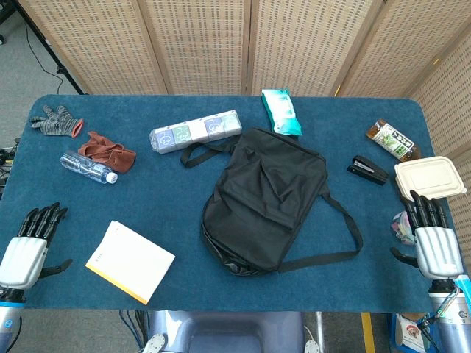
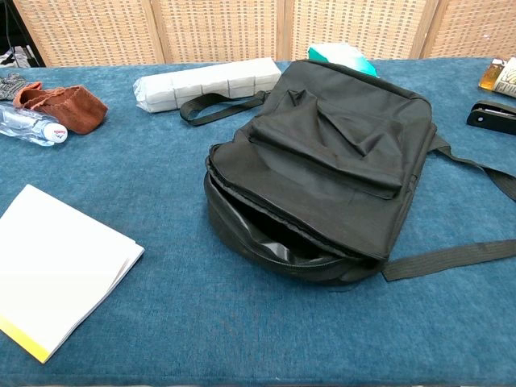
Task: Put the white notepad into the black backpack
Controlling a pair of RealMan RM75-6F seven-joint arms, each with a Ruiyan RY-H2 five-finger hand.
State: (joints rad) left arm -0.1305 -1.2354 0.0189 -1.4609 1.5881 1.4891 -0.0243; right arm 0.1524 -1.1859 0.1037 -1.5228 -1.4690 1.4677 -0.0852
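Note:
The white notepad [image 1: 130, 260] [image 2: 56, 270], yellow along its near edge, lies flat on the blue table at the front left. In the middle lies the black backpack [image 1: 266, 198] [image 2: 322, 169], its main zip gaping toward the front edge in the chest view. My left hand [image 1: 29, 246] hovers at the far left front corner, left of the notepad, fingers apart and empty. At the right front corner my right hand [image 1: 431, 235] also hovers with fingers spread, holding nothing. Neither hand shows in the chest view.
At the back left lie a grey glove [image 1: 55, 121], a brown cloth [image 1: 109, 154], a water bottle [image 1: 88, 168] and a wrapped pack [image 1: 196, 131]. A wipes pack [image 1: 281, 112] sits behind the backpack. A stapler [image 1: 367, 170], snack bag [image 1: 392, 140] and lidded box [image 1: 430, 177] occupy the right.

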